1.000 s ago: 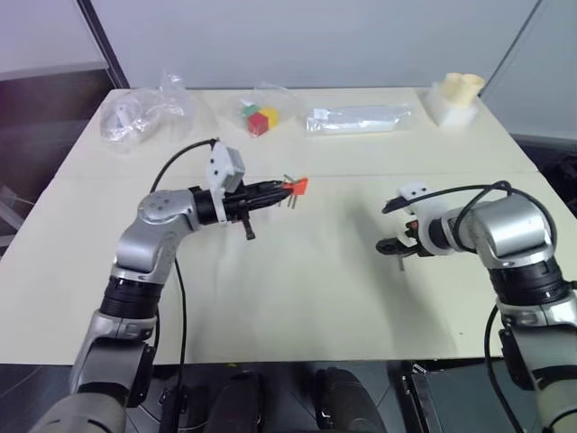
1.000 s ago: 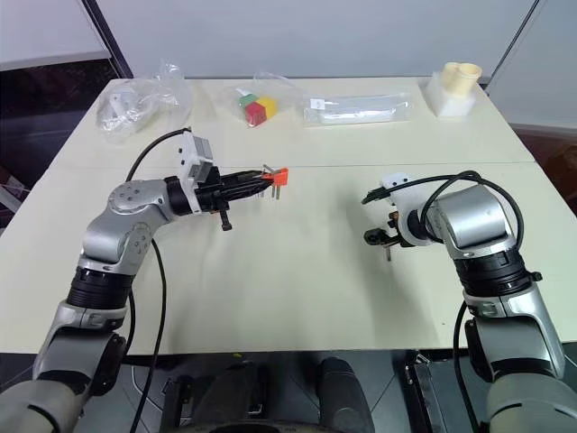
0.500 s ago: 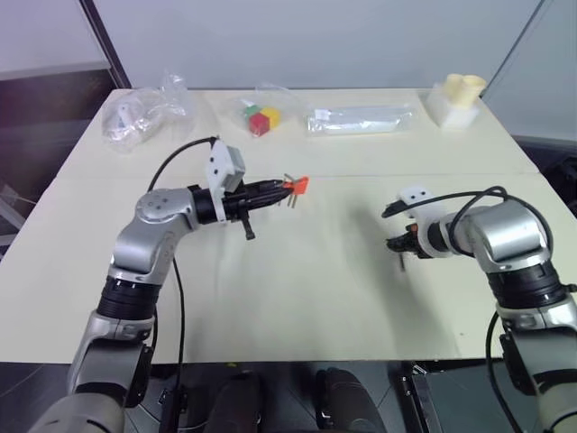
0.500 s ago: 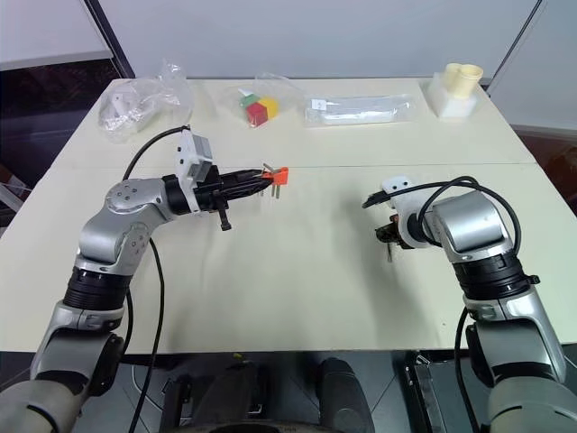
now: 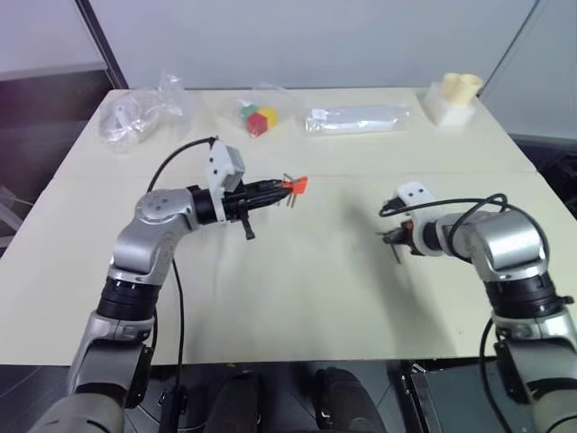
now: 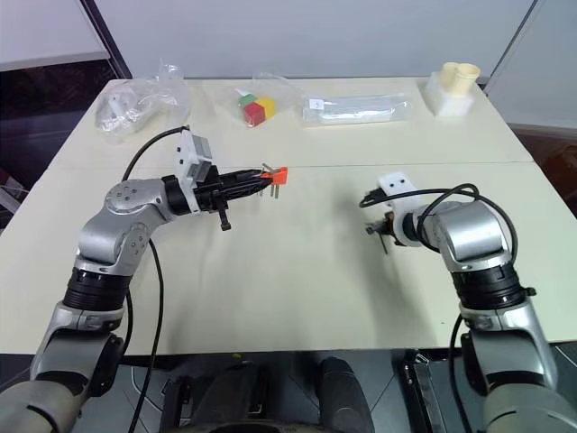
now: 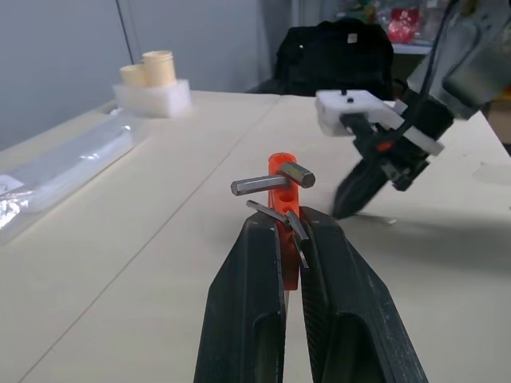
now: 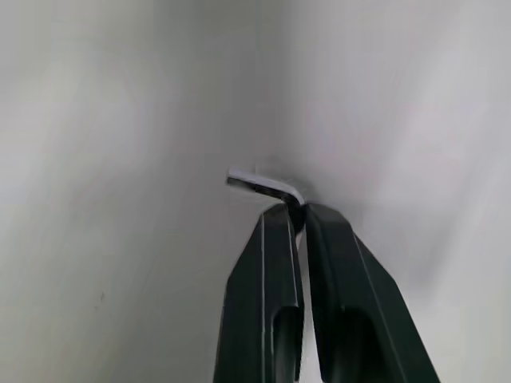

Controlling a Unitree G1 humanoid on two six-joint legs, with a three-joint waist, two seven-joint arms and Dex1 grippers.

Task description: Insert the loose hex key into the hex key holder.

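1. Table (image 5: 297,298): cream top, wide bare area between the two arms. Bagged clutter along the far edge, not relevant.

2. Left gripper (image 7: 292,227): fingers pressed nearly together, clamped on the hex key holder (image 7: 282,171). Holder carried above the table, roughly 10 o'clock of the table centre in the head views. Tip pointing toward the right arm.

3. Right gripper (image 8: 297,214): closed to a hairline gap, pinching the loose hex key (image 8: 263,185) right at its bend. Short leg projecting sideways past the fingertips. Sits at about 3 o'clock of the holder, well apart from it, low over the table.

4. Hex key holder: small red-orange plastic block, a few short grey keys splayed from it. Judged light and rigid; smooth plastic, so liable to twist in the grip under a sideways push. Present hold on the lower body leaves the upper openings free.

5. Loose hex key: thin bare steel L. Judged very light, stiff, slick; likely to pivot between the pads with so little metal clamped. Better purchase judged along the long leg near the bend, leaving the insertion end free.
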